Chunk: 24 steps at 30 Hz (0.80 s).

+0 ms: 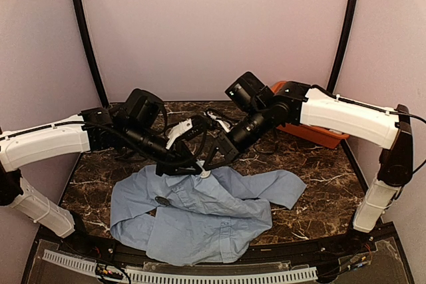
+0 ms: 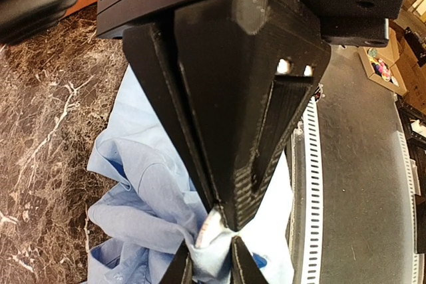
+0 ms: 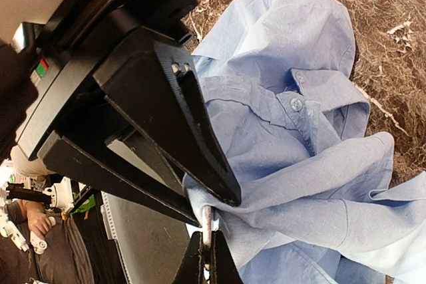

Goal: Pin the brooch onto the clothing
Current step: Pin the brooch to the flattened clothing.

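- Left fingers (image 2: pixel 229 131): two black, wedge-shaped and matte, with ribbed inner faces. They are clenched tip to tip on a pinch of pale fabric at the shirt's far edge.
- Brooch (image 1: pixel 162 200): one small whitish round disc. It is at the far edge of the shirt, right at the tips of both pairs of fingers.
- Shirt (image 1: pixel 213 217): one light blue shirt of thin woven cloth, crumpled in soft folds on the dark, white-veined marble bench (image 1: pixel 319 197). Two white buttons show in the right wrist view.
- Right fingers (image 3: pixel 173 118): two black and tapered, grasping a fold of the shirt just beside the left pair.
- Orange object (image 1: pixel 318 134): one, at the back right, partly hidden by the right arm.
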Tool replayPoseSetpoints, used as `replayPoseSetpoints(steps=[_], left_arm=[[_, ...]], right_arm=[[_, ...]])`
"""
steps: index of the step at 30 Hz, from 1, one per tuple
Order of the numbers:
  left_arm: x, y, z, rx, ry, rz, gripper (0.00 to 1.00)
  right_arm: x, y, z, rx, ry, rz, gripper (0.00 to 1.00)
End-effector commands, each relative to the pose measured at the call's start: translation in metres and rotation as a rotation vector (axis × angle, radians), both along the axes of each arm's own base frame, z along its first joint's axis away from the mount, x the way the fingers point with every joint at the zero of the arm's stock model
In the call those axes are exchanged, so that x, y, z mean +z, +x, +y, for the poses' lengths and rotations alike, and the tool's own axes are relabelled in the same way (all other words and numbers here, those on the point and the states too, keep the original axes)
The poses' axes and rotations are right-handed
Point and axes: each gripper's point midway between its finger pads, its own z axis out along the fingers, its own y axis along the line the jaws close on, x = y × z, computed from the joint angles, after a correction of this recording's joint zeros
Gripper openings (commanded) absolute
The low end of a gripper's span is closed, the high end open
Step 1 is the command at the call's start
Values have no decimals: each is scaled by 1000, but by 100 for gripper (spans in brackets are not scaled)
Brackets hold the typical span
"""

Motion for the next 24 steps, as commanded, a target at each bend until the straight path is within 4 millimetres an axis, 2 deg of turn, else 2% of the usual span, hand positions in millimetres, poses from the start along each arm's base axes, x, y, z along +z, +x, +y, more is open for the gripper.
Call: replayPoseSetpoints(steps=[1, 8, 24], left_arm=[[-15, 4, 3, 21, 87, -33, 18], [-16, 3, 3, 14, 89, -32, 18], [-5, 2, 5, 16, 49, -50, 24]], right_arm=[[36, -9, 18, 51, 132, -20, 0], [25, -8, 15, 47, 91, -37, 0], [22, -6, 11, 53, 96, -36, 0]])
